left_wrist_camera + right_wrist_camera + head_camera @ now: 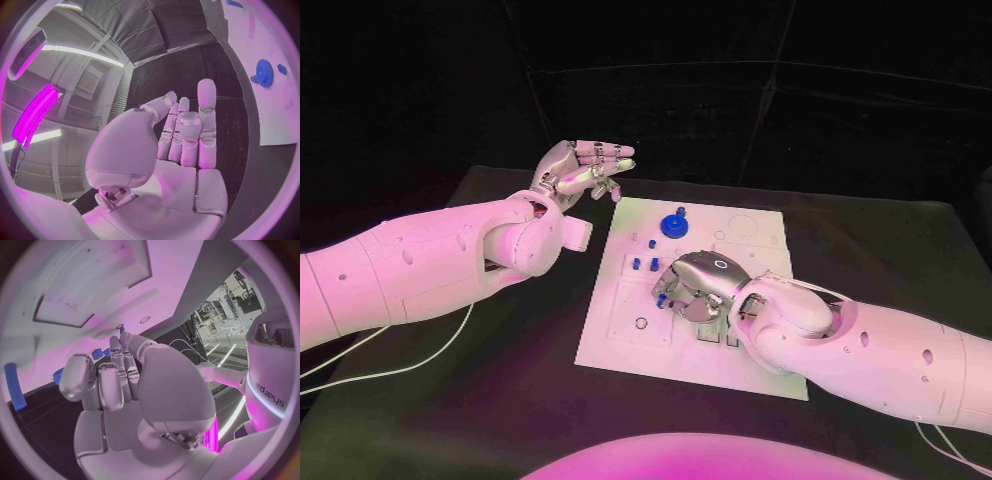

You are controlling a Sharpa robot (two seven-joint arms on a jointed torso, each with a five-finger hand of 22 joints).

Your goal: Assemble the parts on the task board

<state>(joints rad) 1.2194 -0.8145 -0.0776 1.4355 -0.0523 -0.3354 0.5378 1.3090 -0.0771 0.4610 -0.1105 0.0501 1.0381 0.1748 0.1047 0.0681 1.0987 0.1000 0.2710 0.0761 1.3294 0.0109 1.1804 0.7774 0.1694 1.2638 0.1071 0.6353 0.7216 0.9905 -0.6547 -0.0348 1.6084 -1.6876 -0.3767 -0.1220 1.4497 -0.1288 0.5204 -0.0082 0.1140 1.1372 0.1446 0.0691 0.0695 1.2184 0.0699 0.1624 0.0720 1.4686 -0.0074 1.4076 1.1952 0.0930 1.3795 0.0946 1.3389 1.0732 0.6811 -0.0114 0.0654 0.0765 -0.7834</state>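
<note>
The right hand point(697, 290) is low over the middle of the task board point(625, 335), palm down, its fingers curled toward a small blue part point(661, 299) at their tips. It looks to be pinching that part, since the fingertips show in the head view with the part between them. Just beyond the fingers stand a few short blue pegs point(643, 263), and farther up the board sits a blue gear point(675, 226) with a small blue piece point(681, 211) beside it.

The left hand point(583, 168) is raised off the board's far left corner, above the black tabletop point(473, 400), fingers straight and loosely together, holding nothing (it looks to be waiting).

The step in hand appears to be picking or seating one small blue part at the board's centre. The next move calls for a sure fingertip hold, then lining the part up upright over its seat without knocking the neighbouring pegs.
</note>
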